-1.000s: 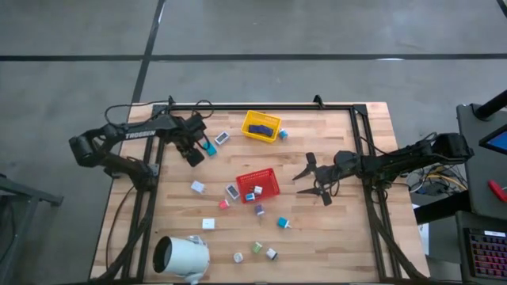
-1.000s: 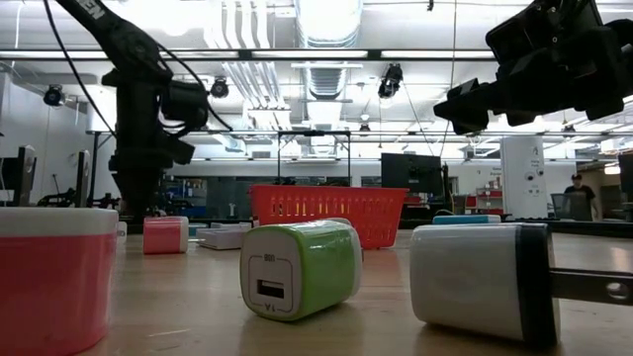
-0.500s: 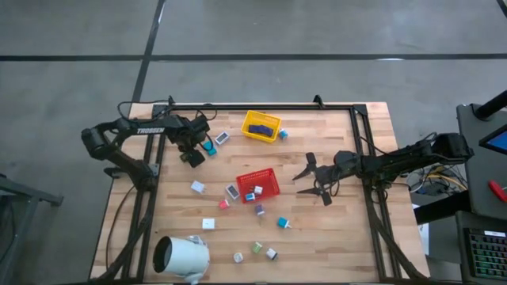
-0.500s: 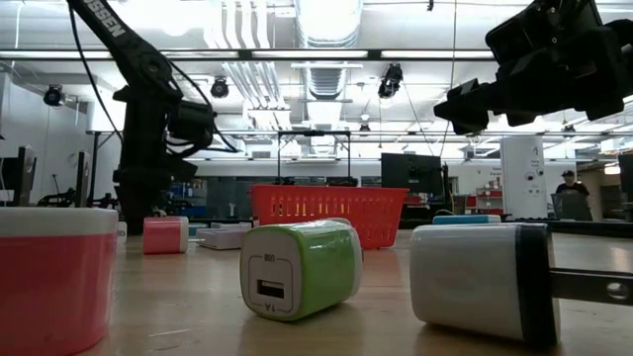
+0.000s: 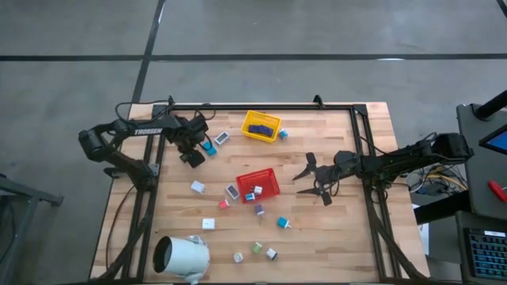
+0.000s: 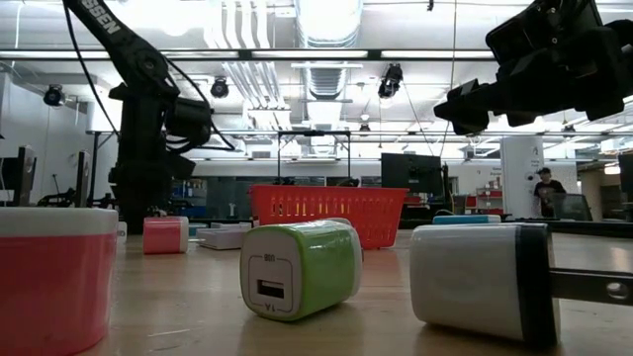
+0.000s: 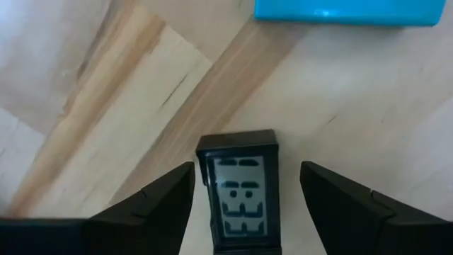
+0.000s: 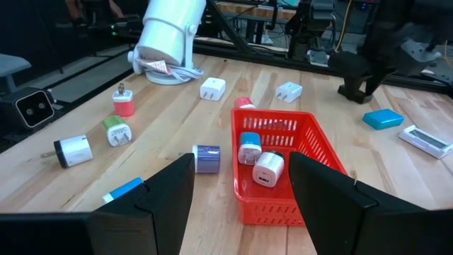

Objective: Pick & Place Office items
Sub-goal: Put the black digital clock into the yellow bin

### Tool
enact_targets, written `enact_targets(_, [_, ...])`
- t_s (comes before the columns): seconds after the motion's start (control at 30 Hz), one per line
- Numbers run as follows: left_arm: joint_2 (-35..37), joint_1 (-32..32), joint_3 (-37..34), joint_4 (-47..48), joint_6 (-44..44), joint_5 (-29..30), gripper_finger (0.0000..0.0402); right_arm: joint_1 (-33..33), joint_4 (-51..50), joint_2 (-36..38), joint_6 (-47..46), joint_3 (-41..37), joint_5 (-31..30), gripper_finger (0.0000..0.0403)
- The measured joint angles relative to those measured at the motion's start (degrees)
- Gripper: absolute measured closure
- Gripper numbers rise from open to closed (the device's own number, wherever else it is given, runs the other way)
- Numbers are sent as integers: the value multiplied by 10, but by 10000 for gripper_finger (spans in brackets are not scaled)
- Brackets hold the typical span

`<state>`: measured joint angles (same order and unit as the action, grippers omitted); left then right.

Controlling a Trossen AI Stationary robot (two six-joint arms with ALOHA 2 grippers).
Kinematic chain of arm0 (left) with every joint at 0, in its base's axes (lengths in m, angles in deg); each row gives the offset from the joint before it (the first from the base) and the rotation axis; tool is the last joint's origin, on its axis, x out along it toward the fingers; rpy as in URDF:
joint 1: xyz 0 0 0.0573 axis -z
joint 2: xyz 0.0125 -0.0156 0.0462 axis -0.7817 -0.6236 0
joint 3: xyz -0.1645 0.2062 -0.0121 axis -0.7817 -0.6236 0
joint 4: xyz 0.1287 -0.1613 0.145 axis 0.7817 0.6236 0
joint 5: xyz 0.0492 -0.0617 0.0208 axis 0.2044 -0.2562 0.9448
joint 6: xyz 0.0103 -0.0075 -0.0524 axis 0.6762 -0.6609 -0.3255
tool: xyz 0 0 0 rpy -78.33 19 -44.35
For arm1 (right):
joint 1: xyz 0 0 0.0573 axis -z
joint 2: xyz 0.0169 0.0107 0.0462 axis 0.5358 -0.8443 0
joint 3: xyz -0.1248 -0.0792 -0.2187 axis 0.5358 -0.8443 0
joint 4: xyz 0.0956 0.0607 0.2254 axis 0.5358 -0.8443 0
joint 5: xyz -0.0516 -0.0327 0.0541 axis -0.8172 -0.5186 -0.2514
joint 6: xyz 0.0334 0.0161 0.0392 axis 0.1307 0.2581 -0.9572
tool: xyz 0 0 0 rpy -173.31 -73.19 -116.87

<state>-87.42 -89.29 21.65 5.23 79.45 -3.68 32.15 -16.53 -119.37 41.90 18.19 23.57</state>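
Observation:
My left gripper (image 5: 192, 155) points down at the table's far left, open. Its fingers (image 7: 164, 198) stand on either side of a small black piece with a grey display (image 7: 244, 193), which lies flat on the wood; I see a gap on both sides. A teal piece (image 7: 344, 10) lies just beyond it. My right gripper (image 5: 314, 179) hangs open above the table, right of the red tray (image 5: 270, 188). Several small pieces lie loose on the wood, among them a green one (image 6: 300, 267) and a pink one (image 6: 165, 235).
The red tray (image 8: 311, 185) holds a few white and blue pieces. A yellow tray (image 5: 272, 120) with navy pieces stands at the far edge. A large white cylinder (image 5: 181, 257) lies at the near left corner. Bare wood lies right of my right gripper.
My left arm has leaned forward a little, and its gripper has sunk slightly toward the table over the black display piece, its fingers staying apart.

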Motion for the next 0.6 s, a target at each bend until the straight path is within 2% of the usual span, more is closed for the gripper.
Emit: enact_targets(0.6, [0,0,0,0,-10,-3,138,0,0,0,0,0,0,179])
